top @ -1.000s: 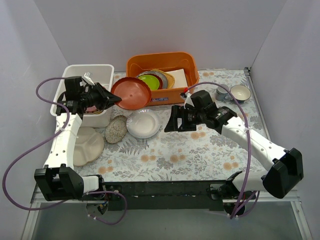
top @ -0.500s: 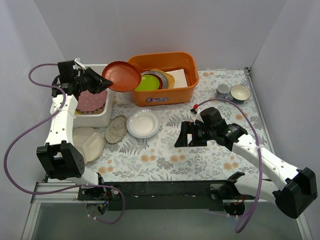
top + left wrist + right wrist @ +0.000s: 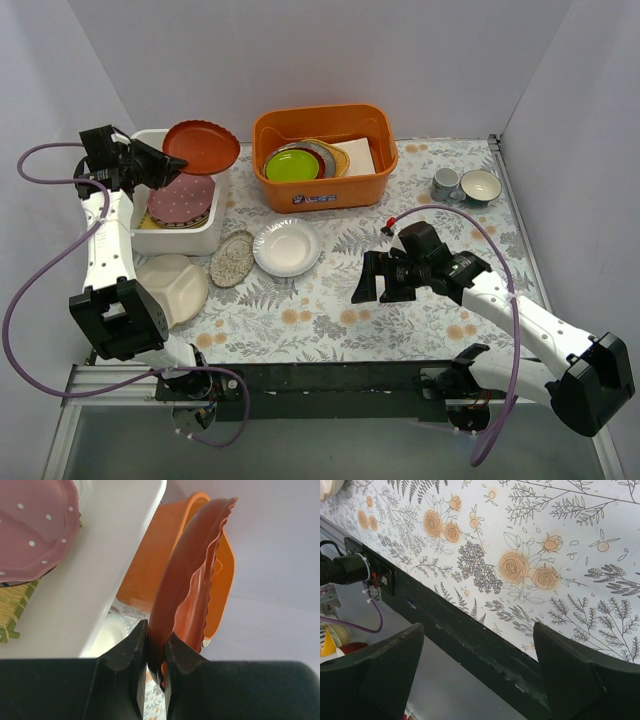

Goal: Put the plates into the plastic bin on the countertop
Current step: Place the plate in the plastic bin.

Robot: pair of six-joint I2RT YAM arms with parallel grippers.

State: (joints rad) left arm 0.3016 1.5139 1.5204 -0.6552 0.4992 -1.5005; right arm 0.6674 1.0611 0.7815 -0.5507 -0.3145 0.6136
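This is a robot test booth in a lab. Plain pale-grey partition walls [image 3: 320,50] box in a flat white countertop printed with grey ferns and orange flowers [image 3: 330,300]. A black mounting rail [image 3: 330,378] on a silver aluminium frame [image 3: 60,430] edges it, and purple cables [image 3: 516,345] loop loose.

The left gripper [image 3: 163,166] has its jaws drawn almost together, pinching the rim of the red-orange plate [image 3: 202,147], which stands out past the fingertips. In the wrist view the plate rises edge-on from between the two black fingers [image 3: 125,665]. Behind the pincer the wrist bends sharply, and the left arm [image 3: 108,240] runs back to a bent elbow, then folds toward its base. The right gripper [image 3: 364,278] has its jaws spread wide with nothing between them. Behind it the right arm [image 3: 520,305] stretches low and long.
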